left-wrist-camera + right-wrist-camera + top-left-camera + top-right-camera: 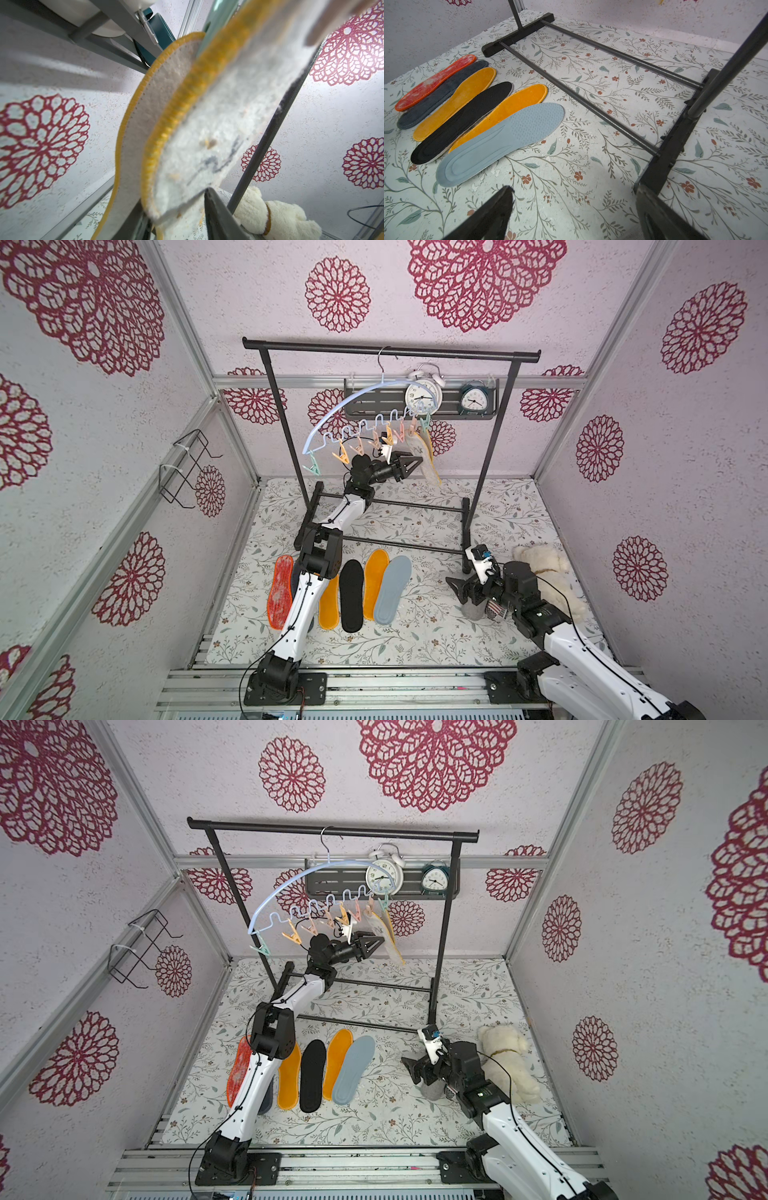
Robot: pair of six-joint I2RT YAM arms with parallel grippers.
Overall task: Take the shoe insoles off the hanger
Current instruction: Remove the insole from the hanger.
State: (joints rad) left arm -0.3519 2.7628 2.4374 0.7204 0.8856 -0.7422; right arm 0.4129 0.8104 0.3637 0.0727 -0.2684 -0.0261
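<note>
The pale blue hanger [345, 405] hangs tilted from the black rack, its pastel clothespins [342, 455] dangling. Two yellow-rimmed shoe insoles [424, 456] [389, 936] stay clipped at its right end. My left gripper [417, 459] [175, 200] is raised to them. Its jaws are closing on the lower end of the nearer insole [218, 124], but are not yet tight on it. The other insole [158, 93] hangs just behind. Several insoles lie side by side on the table: red [436, 81], dark grey [442, 95], yellow [456, 99], black [463, 120], orange [500, 112], blue-grey [500, 141]. My right gripper [455, 585] [574, 189] hovers open and holds nothing.
The black garment rack [390, 350] stands mid-table, with its base bars [591, 108] across the floral mat. A wall shelf carries two alarm clocks [424, 396]. A cream plush toy [544, 568] and a grey roll [473, 610] sit by the right arm. A wire bracket [187, 468] hangs on the left wall.
</note>
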